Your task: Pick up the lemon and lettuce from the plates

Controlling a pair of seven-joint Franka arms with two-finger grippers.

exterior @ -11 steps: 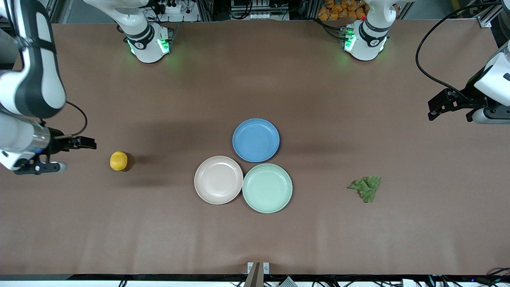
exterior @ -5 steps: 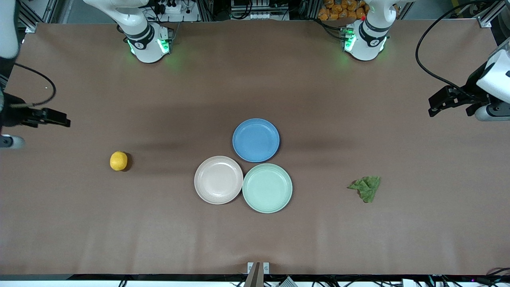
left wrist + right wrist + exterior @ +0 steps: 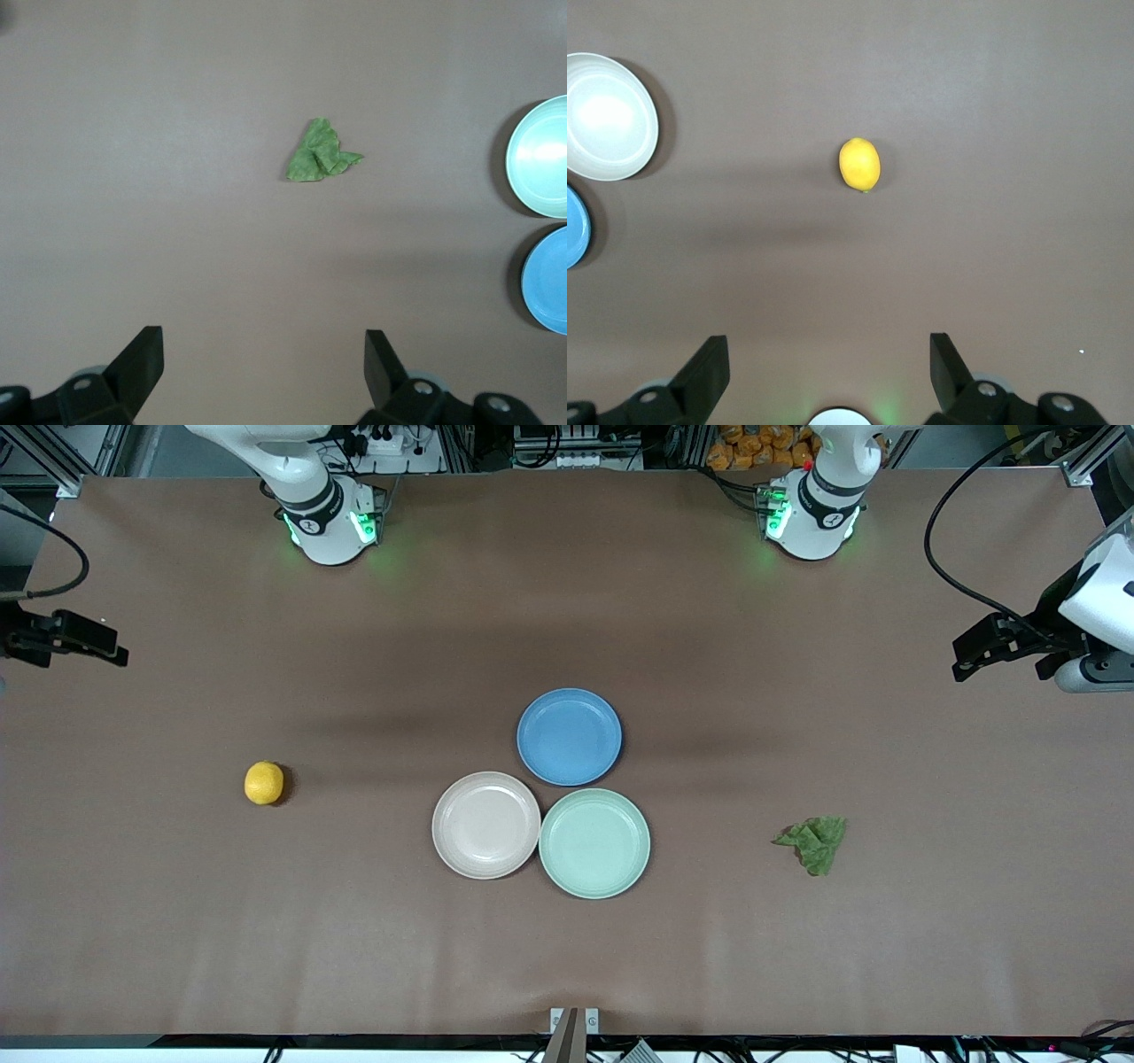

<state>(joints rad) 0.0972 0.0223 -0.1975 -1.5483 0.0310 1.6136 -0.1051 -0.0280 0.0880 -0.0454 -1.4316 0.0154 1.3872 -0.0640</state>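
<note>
The lemon [image 3: 264, 782] lies on the bare table toward the right arm's end, apart from the plates; it also shows in the right wrist view [image 3: 859, 165]. The lettuce [image 3: 813, 842] lies on the table toward the left arm's end, and also shows in the left wrist view [image 3: 321, 155]. The beige-pink plate [image 3: 485, 825] and the mint green plate [image 3: 594, 842] sit side by side mid-table, both empty. My right gripper [image 3: 829, 359] is open and empty, high over the table's edge [image 3: 66, 640]. My left gripper [image 3: 264, 354] is open and empty, high over the table's other end [image 3: 983, 651].
An empty blue plate [image 3: 569, 736] sits close to both other plates, farther from the front camera. The two arm bases [image 3: 328, 518] [image 3: 811, 514] stand along the table's back edge. A black cable [image 3: 957, 531] hangs by the left arm.
My right gripper has drawn away from the lemon, toward the robots' side, at the table's end. My left gripper has barely shifted. The lemon, lettuce and plates have not moved.
</note>
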